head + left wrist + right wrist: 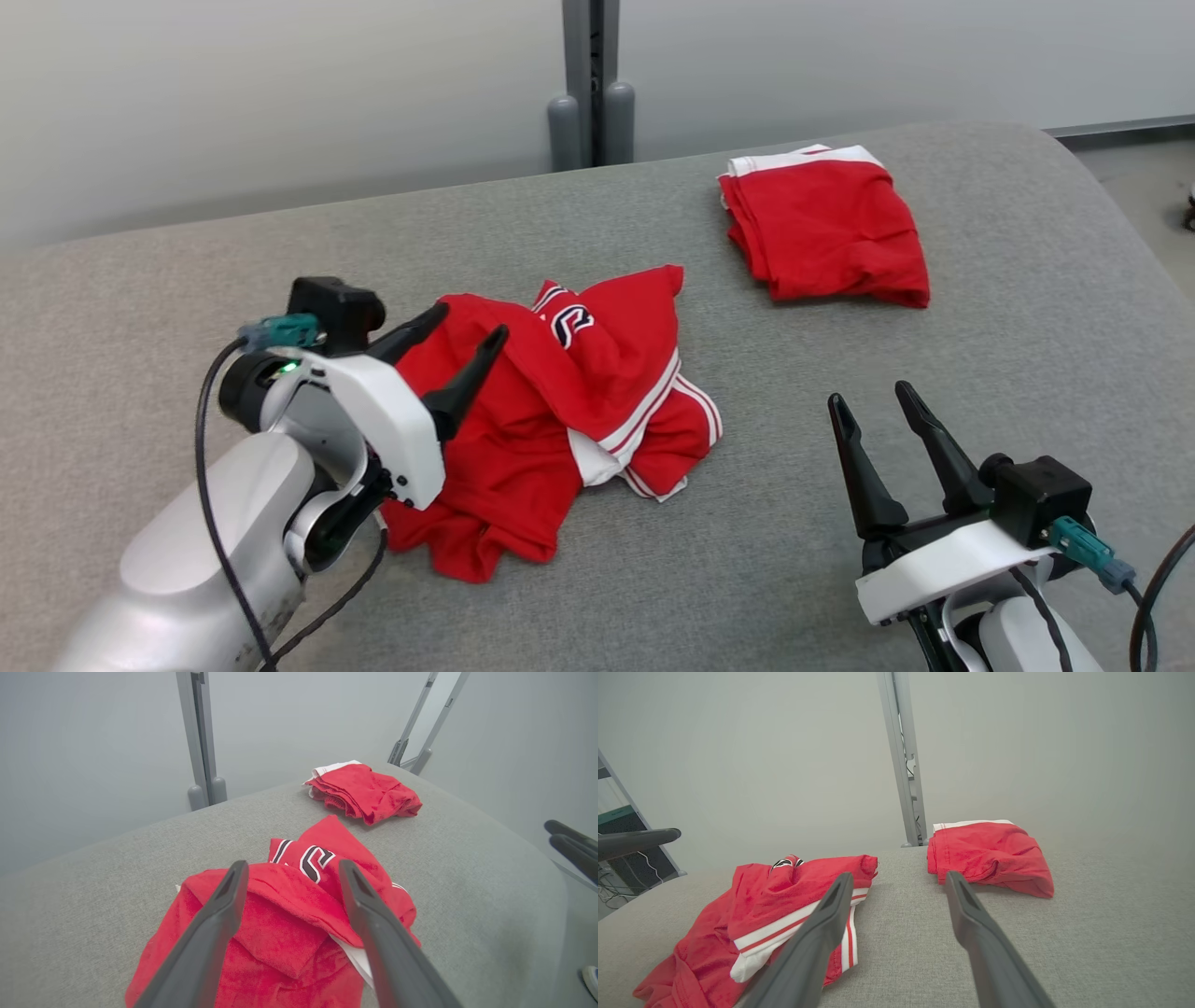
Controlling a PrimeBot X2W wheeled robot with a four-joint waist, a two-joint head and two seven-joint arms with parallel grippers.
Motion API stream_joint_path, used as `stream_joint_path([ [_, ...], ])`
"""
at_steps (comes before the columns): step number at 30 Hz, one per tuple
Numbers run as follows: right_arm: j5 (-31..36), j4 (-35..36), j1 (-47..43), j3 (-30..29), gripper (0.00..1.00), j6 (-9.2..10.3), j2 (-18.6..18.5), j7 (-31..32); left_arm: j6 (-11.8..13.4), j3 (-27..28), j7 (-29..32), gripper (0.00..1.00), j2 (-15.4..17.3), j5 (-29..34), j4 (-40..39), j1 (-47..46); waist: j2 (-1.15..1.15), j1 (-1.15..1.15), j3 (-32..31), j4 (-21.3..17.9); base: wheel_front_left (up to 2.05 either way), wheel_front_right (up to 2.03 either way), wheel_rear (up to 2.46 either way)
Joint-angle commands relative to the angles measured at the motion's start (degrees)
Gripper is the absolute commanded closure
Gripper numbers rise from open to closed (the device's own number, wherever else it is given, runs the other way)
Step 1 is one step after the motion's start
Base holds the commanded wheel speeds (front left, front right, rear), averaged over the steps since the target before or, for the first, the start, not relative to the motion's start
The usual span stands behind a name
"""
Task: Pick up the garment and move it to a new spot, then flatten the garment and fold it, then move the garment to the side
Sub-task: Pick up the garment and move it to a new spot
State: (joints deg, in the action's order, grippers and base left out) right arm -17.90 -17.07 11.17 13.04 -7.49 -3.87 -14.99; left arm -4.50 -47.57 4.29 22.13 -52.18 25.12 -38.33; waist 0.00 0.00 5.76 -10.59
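The red garment [560, 411] lies crumpled in the middle of the gray desk [187, 280]. The left claw [470, 324] hangs spread wide just over it, pinching nothing. The right claw [870, 395] is spread too, near it. To flatten it well, each claw should grab an edge and pull gently.

garment [280, 933] | black-and-white lettering [316, 862] | creased, partly hidden, unreadable
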Motion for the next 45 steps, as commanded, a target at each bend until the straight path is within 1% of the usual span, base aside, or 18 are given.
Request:
stream_joint_path([
  [1, 0.16, 0.43, -0.57, -0.35, 0.00, -0.02, -0.52, -0.19, 0.93, 0.69, -1.76, 0.00, 0.69, 0.86, -0.62, 1.05, 0.00, 0.00, 0.05, 0.99, 0.00, 0.00, 0.00],
  [6, 0.50, 0.92, -1.14, -1.10, 0.00, -0.02, -1.16, -0.19, 4.92, 3.15, -9.10, 0.00, 3.09, 2.22, -2.78, 5.41, 0.00, 0.00, -0.02, 2.99, 0.00, 0.00, 0.00],
  [7, 0.52, 1.09, -1.22, -1.30, 0.00, -0.02, -1.27, -0.19, 6.46, 4.62, -12.21, 0.00, 4.12, 2.18, -3.81, 7.49, 0.00, 0.00, -0.18, 3.60, 0.00, 0.00, 0.00],
  [9, 0.37, 1.36, -1.58, -1.56, 0.00, -0.02, -1.42, -0.19, 7.73, 5.94, -14.93, 0.00, 5.07, 1.80, -5.15, 9.88, 0.00, 0.00, -0.29, 4.16, 0.00, 0.00, 0.00],
  [10, 0.32, 1.47, -1.86, -1.65, 0.00, -0.02, -1.43, -0.19, 8.30, 6.79, -15.96, 0.00, 5.55, 1.61, -5.85, 10.94, 0.00, 0.00, -0.36, 4.40, 0.00, 0.00, 0.00],
  [11, 0.32, 1.47, -1.86, -1.65, 0.00, -0.02, -1.43, -0.19, 8.30, 6.79, -15.96, 0.00, 5.55, 1.61, -5.85, 10.94, 0.00, 0.00, -0.36, 4.40, 0.00, 0.00, 0.00],
  [15, 0.18, 1.93, -2.44, -2.11, 0.00, -0.02, -1.40, -0.19, 10.83, 10.23, -18.45, 0.00, 7.31, 1.07, -8.87, 15.77, 0.00, 0.00, -0.72, 5.18, 0.00, 0.00, 0.00],
  [19, -0.10, 2.50, -4.02, -2.88, 0.00, -0.02, -1.29, -0.19, 14.45, 15.91, -19.48, 0.00, 6.88, 2.07, -12.82, 21.19, 0.00, 0.00, -1.69, 5.89, 0.00, 0.00, 0.00],
  [21, -0.24, 2.88, -4.45, -3.49, 0.00, -0.02, -1.18, -0.19, 16.08, 20.38, -19.45, 0.00, 5.64, 4.48, -16.08, 24.43, 0.00, 0.00, -2.23, 6.23, 0.00, 0.00, 0.00],
  [23, -0.27, 3.43, -5.15, -3.79, 0.00, -0.02, -1.07, -0.19, 16.89, 24.09, -19.42, 0.00, 4.27, 7.24, -18.70, 28.57, 0.00, 0.00, -2.66, 6.39, 0.00, 0.00, 0.00],
  [24, -0.34, 3.72, -5.58, -3.88, 0.00, -0.02, -1.02, -0.19, 16.89, 25.69, -19.43, 0.00, 3.54, 8.31, -19.59, 30.52, 0.00, 0.00, -2.81, 6.43, 0.00, 0.00, 0.00],
  [27, -0.35, 4.79, -6.16, -4.21, 0.00, -0.02, -1.02, -0.19, 15.61, 29.72, -19.45, 0.00, 1.36, 10.92, -21.53, 34.97, 0.00, 0.00, -3.30, 6.50, 0.00, 0.00, 0.00],
  [31, -0.05, 6.90, -7.34, -5.10, 0.00, -0.02, -0.73, -0.19, 13.60, 34.86, -19.46, 0.00, -1.94, 14.42, -22.55, 39.88, 0.00, 0.00, -3.88, 6.85, 0.00, 0.00, 0.00],
  [33, 0.29, 8.07, -7.82, -5.59, 0.00, -0.02, -0.62, -0.19, 12.34, 36.57, -19.46, 0.00, -3.59, 16.30, -22.89, 41.40, 0.00, 0.00, -4.04, 7.03, 0.00, 0.00, 0.00],
  [38, 0.78, 9.13, -8.31, -6.00, 0.00, -0.02, -0.67, -0.19, 9.06, 38.31, -19.46, 0.00, -6.64, 19.04, -21.41, 42.83, 0.00, 0.00, -4.38, 7.27, 0.00, 0.00, 0.00],
  [45, 0.88, 8.69, -8.87, -5.65, 0.00, -0.02, -1.07, -0.19, 6.44, 40.06, -19.47, 0.00, -9.08, 21.26, -19.53, 42.79, 0.00, 0.00, -5.09, 7.10, 0.00, 0.00, 0.00],
])
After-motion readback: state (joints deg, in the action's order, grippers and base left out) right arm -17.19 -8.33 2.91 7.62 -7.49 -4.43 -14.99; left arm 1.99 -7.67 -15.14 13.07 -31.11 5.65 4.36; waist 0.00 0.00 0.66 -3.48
